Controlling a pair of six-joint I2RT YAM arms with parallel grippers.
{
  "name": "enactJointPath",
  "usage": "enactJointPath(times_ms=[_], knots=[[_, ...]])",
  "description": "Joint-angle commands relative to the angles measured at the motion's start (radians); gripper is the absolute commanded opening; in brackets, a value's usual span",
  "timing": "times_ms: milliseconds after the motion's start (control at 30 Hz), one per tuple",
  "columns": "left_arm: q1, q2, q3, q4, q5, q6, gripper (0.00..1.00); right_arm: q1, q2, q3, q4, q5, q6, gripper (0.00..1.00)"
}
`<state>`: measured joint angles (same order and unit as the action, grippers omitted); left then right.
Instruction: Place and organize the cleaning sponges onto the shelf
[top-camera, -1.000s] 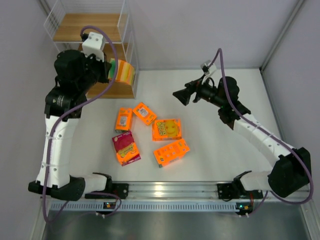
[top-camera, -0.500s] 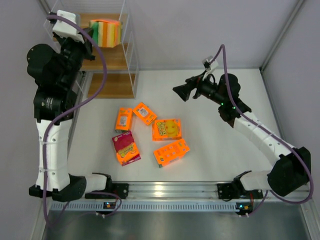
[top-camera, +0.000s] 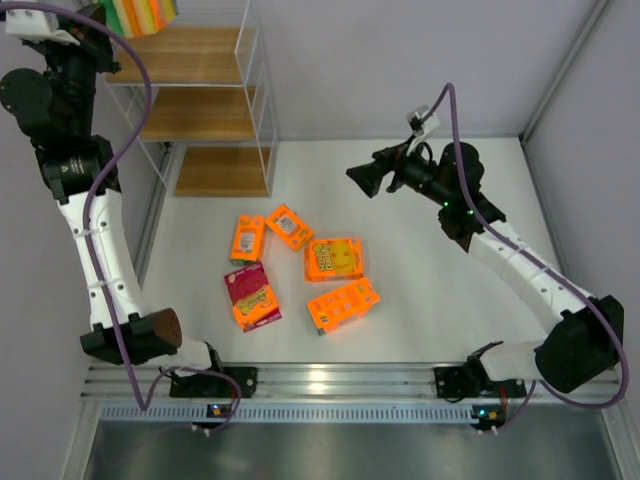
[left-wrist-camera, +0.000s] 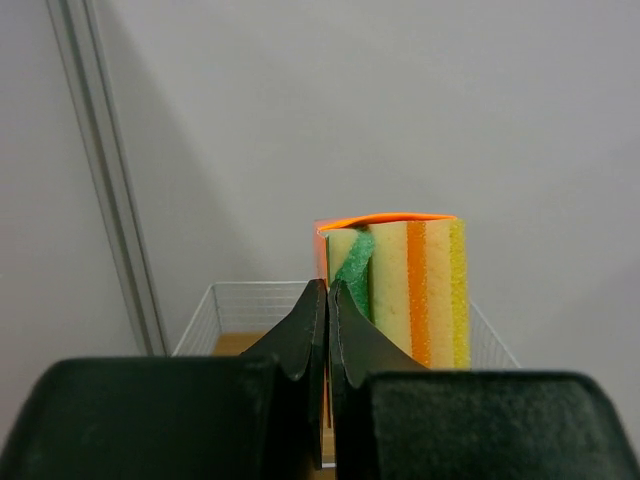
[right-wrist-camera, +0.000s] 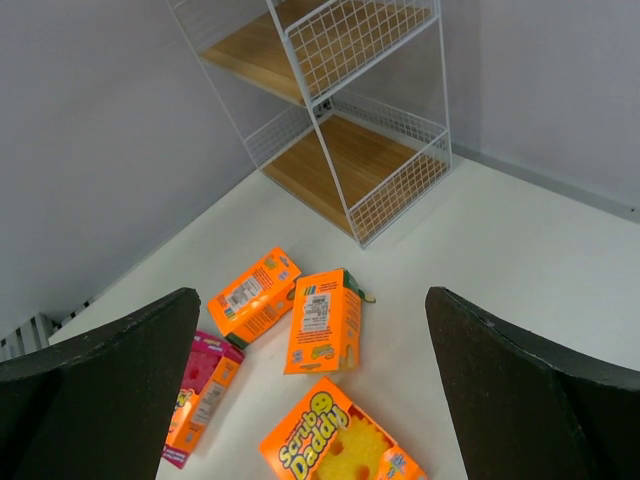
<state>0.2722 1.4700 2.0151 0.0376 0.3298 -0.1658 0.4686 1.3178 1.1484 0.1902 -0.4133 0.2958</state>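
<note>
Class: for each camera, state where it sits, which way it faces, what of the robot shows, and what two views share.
Top external: above, behind the bases, looking down on the table; both arms show.
Left wrist: behind the left claw, shut on a striped sponge pack, facing the wall above the shelf.
Right wrist: behind the open right claw, looking down at loose orange packs.
Shared: top and right wrist both show shelf and packs.

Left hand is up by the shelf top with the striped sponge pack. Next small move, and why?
Probably lower the left hand straight down until the striped pack meets the top board of the shelf. The hand is shut on the pack, which hangs above that wire-walled tier, apparently not yet resting on the wood.
</note>
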Motion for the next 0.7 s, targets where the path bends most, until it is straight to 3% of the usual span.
enactJointPath(times_ms=[0,133,300,467,667], knots=[[0.073,0.012,-0.050,0.194,0.158,-0.094,0.00,0.010,-0.005,0.060,-0.018,0.016,-0.023,1.00],[0.085,0.027,-0.127,0.266,0.147,-0.049,0.00,0.008,0.000,0.060,-0.043,0.025,-0.052,0.99],[0.108,0.078,-0.242,0.550,0.103,-0.070,0.00,0.008,0.046,0.091,-0.104,0.030,-0.098,0.99],[0.117,0.131,-0.226,0.551,0.080,-0.052,0.00,0.008,0.081,0.097,-0.107,0.044,-0.103,1.00],[0.117,0.112,-0.349,0.551,0.098,-0.067,0.00,0.007,0.113,0.097,-0.110,0.077,-0.129,1.00]])
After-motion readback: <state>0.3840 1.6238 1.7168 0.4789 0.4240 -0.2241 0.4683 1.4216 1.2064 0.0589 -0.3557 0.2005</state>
